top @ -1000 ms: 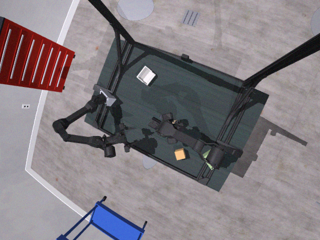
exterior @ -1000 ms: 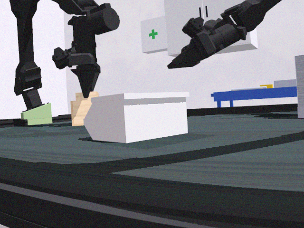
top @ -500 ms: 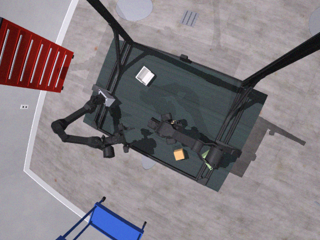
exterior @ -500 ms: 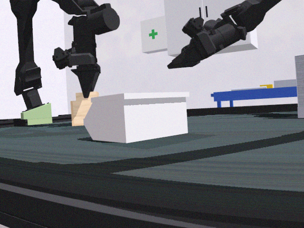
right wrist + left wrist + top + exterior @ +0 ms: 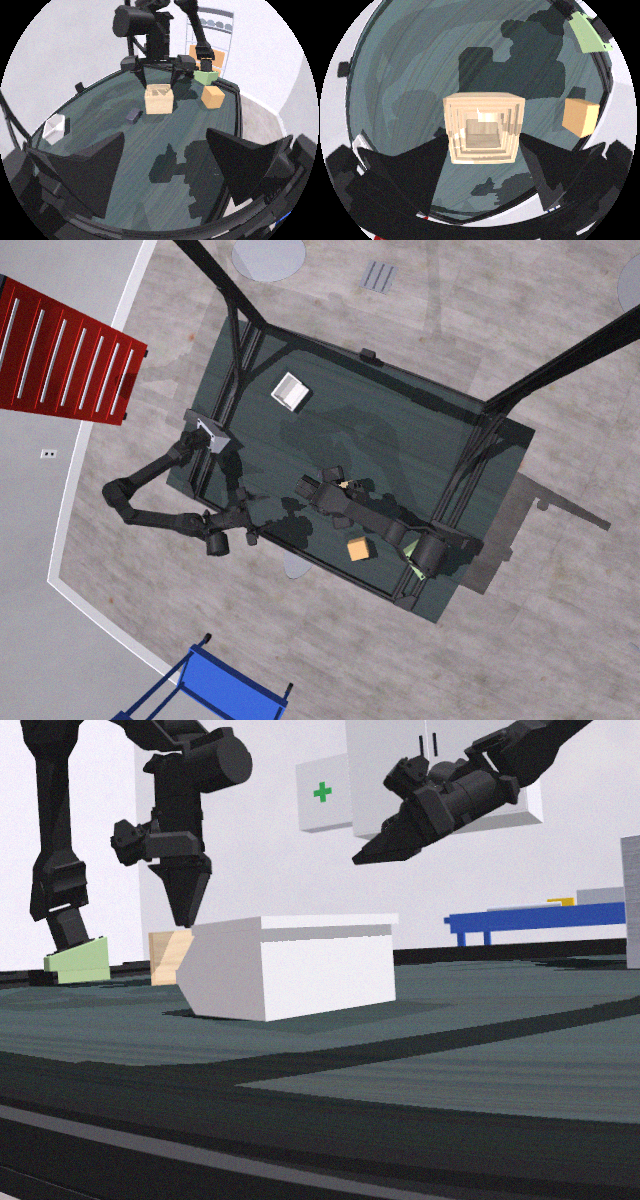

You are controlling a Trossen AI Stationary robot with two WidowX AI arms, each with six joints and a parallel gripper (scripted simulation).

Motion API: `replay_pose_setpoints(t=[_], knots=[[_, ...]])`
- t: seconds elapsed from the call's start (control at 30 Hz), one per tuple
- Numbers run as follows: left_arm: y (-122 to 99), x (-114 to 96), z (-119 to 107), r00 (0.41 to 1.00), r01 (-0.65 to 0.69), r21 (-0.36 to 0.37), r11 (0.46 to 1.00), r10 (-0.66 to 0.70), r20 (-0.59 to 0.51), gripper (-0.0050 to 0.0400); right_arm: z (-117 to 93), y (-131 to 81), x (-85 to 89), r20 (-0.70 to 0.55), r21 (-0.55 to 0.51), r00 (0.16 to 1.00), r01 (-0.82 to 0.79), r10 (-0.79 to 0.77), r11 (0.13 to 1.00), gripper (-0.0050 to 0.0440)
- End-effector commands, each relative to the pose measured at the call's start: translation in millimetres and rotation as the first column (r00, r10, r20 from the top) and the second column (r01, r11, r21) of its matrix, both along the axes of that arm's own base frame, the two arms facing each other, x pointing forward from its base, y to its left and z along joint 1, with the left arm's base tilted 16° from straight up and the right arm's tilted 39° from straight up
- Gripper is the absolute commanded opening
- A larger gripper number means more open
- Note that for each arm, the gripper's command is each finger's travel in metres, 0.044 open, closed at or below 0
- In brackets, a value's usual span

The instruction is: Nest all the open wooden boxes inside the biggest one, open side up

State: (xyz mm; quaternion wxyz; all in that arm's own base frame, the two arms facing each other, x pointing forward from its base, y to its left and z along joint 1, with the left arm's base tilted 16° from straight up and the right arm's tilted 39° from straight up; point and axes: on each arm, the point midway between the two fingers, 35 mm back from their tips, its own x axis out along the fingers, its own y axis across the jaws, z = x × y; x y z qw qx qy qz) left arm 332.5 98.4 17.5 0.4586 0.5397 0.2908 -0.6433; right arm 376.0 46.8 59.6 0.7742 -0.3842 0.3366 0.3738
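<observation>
The biggest wooden box (image 5: 343, 484) (image 5: 157, 957) (image 5: 484, 96) (image 5: 159, 105) stands open side up on the table. In the left wrist view several stepped square rims show one inside another within its mouth. Whether the inner boxes lie fully flat cannot be told. No wooden box shows outside it. My left gripper (image 5: 186, 925) (image 5: 484, 138) (image 5: 158, 88) is open, pointing down, its fingertips close over the box's mouth at opposite sides; contact cannot be told. My right gripper (image 5: 268, 509) (image 5: 356, 859) (image 5: 166, 134) is open and empty, raised well away from the box.
An orange block (image 5: 358, 548) (image 5: 577, 117) (image 5: 212, 97) lies off to one side of the boxes. A small dark block (image 5: 133, 115) lies near them. A white bin (image 5: 290, 391) (image 5: 328, 968) (image 5: 54, 128) stands farther away. A green piece (image 5: 85, 960) (image 5: 590, 40) (image 5: 206, 76) is at the left arm's base.
</observation>
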Motion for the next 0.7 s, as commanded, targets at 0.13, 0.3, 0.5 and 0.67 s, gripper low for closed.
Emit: replay_pose_setpoints(t=[0.13, 0.3, 0.5, 0.67], knots=[[-0.3, 0.1, 0.0, 1.0, 0.001, 0.0, 1.0, -0.001, 0.0, 0.04, 0.6, 0.5, 0.3, 0.002, 0.002, 1.0, -0.003, 0.003, 1.0, 0.04], [-0.3, 0.1, 0.0, 1.0, 0.001, 0.0, 1.0, -0.001, 0.0, 0.04, 0.6, 0.5, 0.3, 0.002, 0.002, 1.0, -0.003, 0.003, 1.0, 0.04], [1.0, 0.4, 3.8, 0.989, -0.141, 0.002, 0.99, 0.141, -0.041, 0.04, 0.6, 0.5, 0.3, 0.002, 0.002, 1.0, -0.003, 0.003, 1.0, 0.04], [3.5, 0.9, 11.6, 0.918, -0.381, 0.02, 0.924, 0.381, -0.111, 0.04, 0.6, 0.5, 0.3, 0.002, 0.002, 1.0, -0.003, 0.003, 1.0, 0.04]])
